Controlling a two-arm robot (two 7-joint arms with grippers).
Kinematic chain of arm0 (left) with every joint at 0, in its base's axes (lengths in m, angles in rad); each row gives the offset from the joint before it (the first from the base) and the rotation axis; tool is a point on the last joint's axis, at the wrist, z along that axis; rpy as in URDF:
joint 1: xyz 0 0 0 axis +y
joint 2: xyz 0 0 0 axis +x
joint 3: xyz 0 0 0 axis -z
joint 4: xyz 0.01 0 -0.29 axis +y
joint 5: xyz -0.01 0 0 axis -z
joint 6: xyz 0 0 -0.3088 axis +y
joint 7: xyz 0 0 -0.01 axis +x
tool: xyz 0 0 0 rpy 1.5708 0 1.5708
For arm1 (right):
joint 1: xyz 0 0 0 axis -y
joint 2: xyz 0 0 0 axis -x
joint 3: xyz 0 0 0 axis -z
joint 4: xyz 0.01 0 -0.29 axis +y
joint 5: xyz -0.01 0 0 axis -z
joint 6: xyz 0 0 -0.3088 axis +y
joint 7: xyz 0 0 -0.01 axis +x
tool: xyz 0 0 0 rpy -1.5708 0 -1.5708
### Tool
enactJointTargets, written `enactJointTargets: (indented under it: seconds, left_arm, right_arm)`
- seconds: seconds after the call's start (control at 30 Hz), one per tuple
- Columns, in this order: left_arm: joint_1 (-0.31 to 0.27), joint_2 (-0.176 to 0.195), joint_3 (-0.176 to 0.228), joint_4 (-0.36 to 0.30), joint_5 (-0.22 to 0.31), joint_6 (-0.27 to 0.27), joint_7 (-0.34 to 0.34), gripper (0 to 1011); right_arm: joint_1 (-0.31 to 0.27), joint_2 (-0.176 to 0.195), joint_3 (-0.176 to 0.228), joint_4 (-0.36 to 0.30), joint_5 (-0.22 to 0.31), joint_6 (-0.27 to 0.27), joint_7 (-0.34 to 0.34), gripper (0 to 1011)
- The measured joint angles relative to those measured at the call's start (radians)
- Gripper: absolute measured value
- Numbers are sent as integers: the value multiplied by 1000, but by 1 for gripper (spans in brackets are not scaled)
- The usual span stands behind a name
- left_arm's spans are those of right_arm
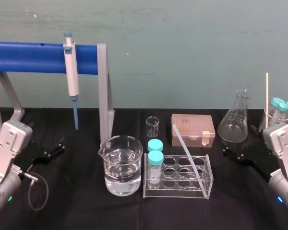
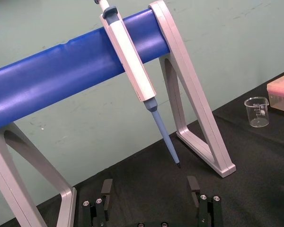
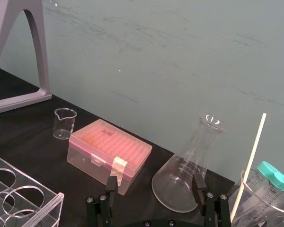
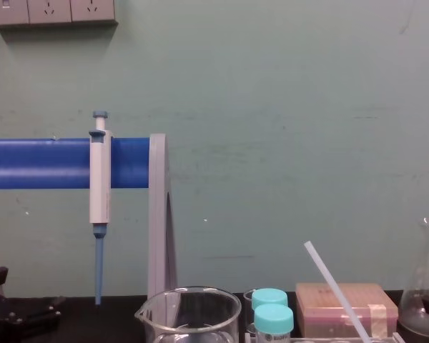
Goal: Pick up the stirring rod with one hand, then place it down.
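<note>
The stirring rod (image 1: 187, 150) is a translucent white rod leaning slantwise in the clear tube rack (image 1: 208, 178), its top end toward the pink box; in the chest view the rod (image 4: 334, 284) rises from the rack. My right gripper (image 1: 238, 155) rests low on the black table to the right of the rack, in front of the conical flask (image 1: 234, 120). Its fingers (image 3: 197, 182) stand open with nothing between them. My left gripper (image 1: 52, 150) sits at the table's left, open and empty, its fingers (image 2: 107, 187) facing the hanging pipette (image 2: 132, 54).
A water-filled beaker (image 1: 122, 165) and two teal-capped tubes (image 1: 155, 158) stand left of the rod. Behind are a small beaker (image 1: 152, 126) and a pink tip box (image 1: 193, 129). A far-right beaker (image 1: 277, 115) holds capped tubes and a thin stick. The blue-barred stand (image 1: 103, 91) carries the pipette.
</note>
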State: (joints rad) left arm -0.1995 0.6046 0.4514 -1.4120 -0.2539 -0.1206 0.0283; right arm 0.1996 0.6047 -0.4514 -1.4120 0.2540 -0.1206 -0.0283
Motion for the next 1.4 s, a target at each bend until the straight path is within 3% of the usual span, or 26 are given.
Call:
enactJointTargets:
  seconds: [1.4]
  left_arm:
    - [0, 0, 0, 0, 0, 0, 0, 1000]
  right_arm:
    - [0, 0, 0, 0, 0, 0, 0, 1000]
